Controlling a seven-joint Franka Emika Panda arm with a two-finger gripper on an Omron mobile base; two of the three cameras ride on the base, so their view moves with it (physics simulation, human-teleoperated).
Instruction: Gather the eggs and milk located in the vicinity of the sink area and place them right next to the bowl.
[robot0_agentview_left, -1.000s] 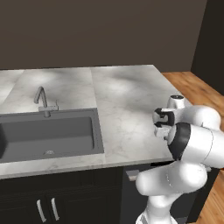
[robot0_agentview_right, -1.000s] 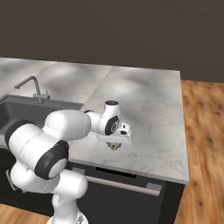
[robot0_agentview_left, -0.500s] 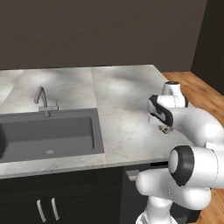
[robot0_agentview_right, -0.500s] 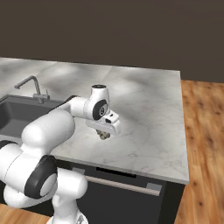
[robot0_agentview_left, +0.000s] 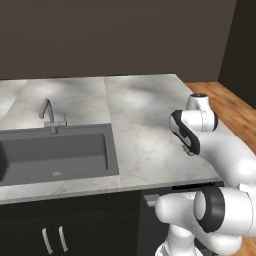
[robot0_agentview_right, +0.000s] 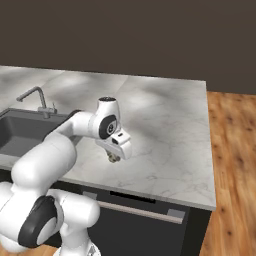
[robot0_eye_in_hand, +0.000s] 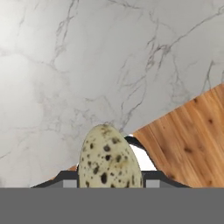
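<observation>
A pale cream speckled egg (robot0_eye_in_hand: 108, 153) sits between the fingers of my gripper (robot0_eye_in_hand: 109, 178), which is shut on it. The gripper (robot0_agentview_left: 189, 150) hangs low over the marble counter (robot0_agentview_left: 140, 115) near its front right edge, right of the sink (robot0_agentview_left: 55, 152). From the other side, the gripper (robot0_agentview_right: 114, 159) hovers just above the counter (robot0_agentview_right: 165, 130), with the sink (robot0_agentview_right: 15, 132) off to its left. The egg shows as a small speck at the fingertips in both base views. The milk and the bowl are out of view.
A slim curved tap (robot0_agentview_left: 48, 114) stands behind the sink. The counter ends at the right in a drop to wooden floor (robot0_agentview_right: 235, 165). Dark cabinets (robot0_agentview_left: 55, 235) run under the counter's front edge, and a dark wall rises behind it.
The arm has swung and folded, carrying the hand slightly left along the counter's front edge. The egg stays held in the gripper throughout.
</observation>
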